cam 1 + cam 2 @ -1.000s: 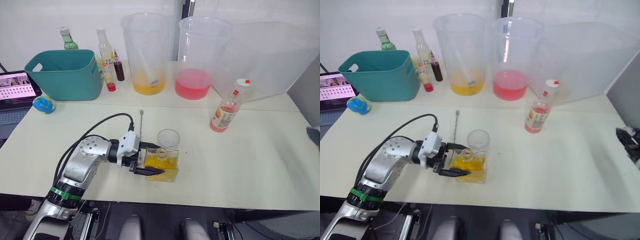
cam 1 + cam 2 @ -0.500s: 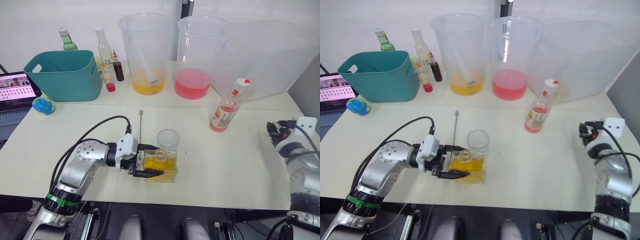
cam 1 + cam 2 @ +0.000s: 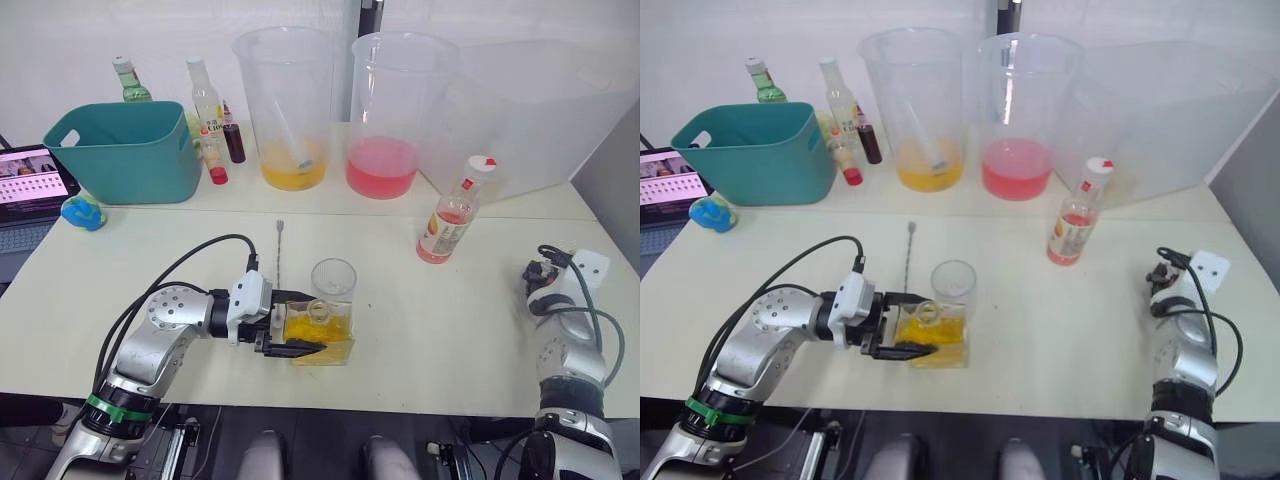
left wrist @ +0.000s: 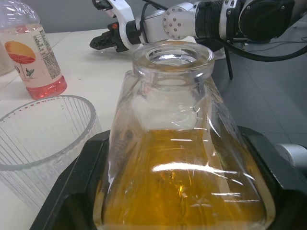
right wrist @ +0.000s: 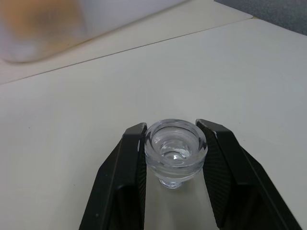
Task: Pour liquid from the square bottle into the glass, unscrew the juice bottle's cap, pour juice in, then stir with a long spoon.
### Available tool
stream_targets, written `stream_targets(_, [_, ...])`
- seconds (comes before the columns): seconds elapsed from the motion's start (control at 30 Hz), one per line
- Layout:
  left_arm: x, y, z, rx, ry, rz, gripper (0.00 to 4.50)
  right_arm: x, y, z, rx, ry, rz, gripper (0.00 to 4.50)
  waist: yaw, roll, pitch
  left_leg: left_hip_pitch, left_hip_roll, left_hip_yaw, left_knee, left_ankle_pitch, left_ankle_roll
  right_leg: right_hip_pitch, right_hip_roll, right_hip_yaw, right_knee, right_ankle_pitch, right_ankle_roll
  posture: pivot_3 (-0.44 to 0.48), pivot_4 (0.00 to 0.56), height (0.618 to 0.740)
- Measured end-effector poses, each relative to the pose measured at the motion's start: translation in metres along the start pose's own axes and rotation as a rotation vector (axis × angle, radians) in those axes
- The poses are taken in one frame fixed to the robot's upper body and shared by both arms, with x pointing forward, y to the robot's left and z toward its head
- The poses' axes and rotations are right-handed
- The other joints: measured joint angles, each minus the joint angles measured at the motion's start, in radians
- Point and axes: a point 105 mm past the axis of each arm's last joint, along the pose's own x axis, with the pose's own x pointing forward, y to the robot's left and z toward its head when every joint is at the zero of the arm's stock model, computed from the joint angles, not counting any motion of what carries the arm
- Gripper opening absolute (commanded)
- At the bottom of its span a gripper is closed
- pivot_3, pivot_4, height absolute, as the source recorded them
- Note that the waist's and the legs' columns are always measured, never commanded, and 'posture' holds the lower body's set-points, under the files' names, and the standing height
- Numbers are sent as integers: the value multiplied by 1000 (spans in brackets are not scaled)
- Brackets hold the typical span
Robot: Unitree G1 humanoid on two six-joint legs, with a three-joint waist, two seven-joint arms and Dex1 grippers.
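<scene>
square bottle (image 3: 320, 333) sits upright near the front edge of the bench (image 3: 470, 330), about half full of yellow liquid, neck open, no stopper on it. left hand (image 3: 300, 322) is clamped on its body, one black finger (image 4: 79, 189) along each side. glass (image 3: 334, 279) stands just behind the bottle, touching or nearly so, looks empty. long spoon (image 3: 279, 246) lies flat on the bench behind the left hand, running away from the robot, just left of the glass

juice bottle (image 3: 455, 212) stands upright further back and to the right, well apart from both hands, white cap (image 3: 484, 165) on, pink-red liquid only in the bottom part

right hand (image 5: 175, 160) is at the right edge of the bench, low over it, closed on the clear round stopper (image 5: 175, 149), one finger on each side. can't tell if the stopper touches the bench

back row: two big clear beakers, left beaker (image 3: 285, 105) with orange-yellow liquid at the bottom and a pale stick in it, right beaker (image 3: 392, 110) with pink liquid. large clear tub (image 3: 540, 110) right of them. teal bin (image 3: 125, 150) at back left, contents not visible, a few small bottles (image 3: 210, 110) between it and the beakers

open bench between the glass and the juice bottle, and from there across to the right hand
</scene>
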Motion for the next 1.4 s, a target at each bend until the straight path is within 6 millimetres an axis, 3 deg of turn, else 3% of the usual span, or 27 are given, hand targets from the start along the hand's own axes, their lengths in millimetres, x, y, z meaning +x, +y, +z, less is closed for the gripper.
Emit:
stream_targets(0.23, [0, 1, 0, -1, 1, 3, 2795, -3, 0, -1, 16, -15, 11, 1114, 1, 0, 0, 0, 0, 0, 0, 0, 0, 0, 0, 0, 0, 0, 0, 0, 150, 728])
stream_targets(0.27, [0, 1, 0, -1, 1, 3, 2795, -4, 1, -1, 14, -17, 19, 2127, 0, 0, 0, 0, 0, 0, 0, 0, 0, 0, 0, 0, 0, 0, 0, 0, 150, 728])
stream_targets(0.37, [1, 1, 1, 1, 3, 0, 2795, -8, 6, 4, -15, -40, 51, 3031, 1, 0, 0, 0, 0, 0, 0, 0, 0, 0, 0, 0, 0, 0, 0, 0, 150, 728])
stream_targets(0.5, [1, 1, 1, 0, 3, 1, 2795, -13, 12, 28, -103, -114, 105, 4376, 3, 0, 0, 0, 0, 0, 0, 0, 0, 0, 0, 0, 0, 0, 0, 0, 150, 728])
stream_targets(0.73, [0, 1, 1, -17, 2, 3, 2795, -33, 18, 89, -311, -205, 283, 4444, 2, 0, 0, 0, 0, 0, 0, 0, 0, 0, 0, 0, -1, 0, 0, 0, 150, 728])
stream_targets(0.93, [-1, 1, 2, -24, 2, 8, 2795, -61, 27, 115, -399, -136, 535, 4444, 2, 0, 0, 0, 0, 0, 0, -1, 2, 0, 0, 0, -2, 0, 0, 0, 150, 728])
stream_targets(1.17, [-4, -1, 4, -44, 8, 3, 2795, -132, 73, 119, -482, 29, 1074, 4444, -2, -1, 1, -1, 2, 0, 0, -2, 4, 2, 1, 0, -7, 0, 0, 0, 150, 728])
stream_targets(1.4, [-9, -12, 6, -78, 10, 0, 2795, -179, 109, 111, -405, 167, 1410, 4444, -1, -3, 2, -1, 2, 0, 0, -3, 4, 2, 1, 0, -8, 0, 0, 0, 150, 728])
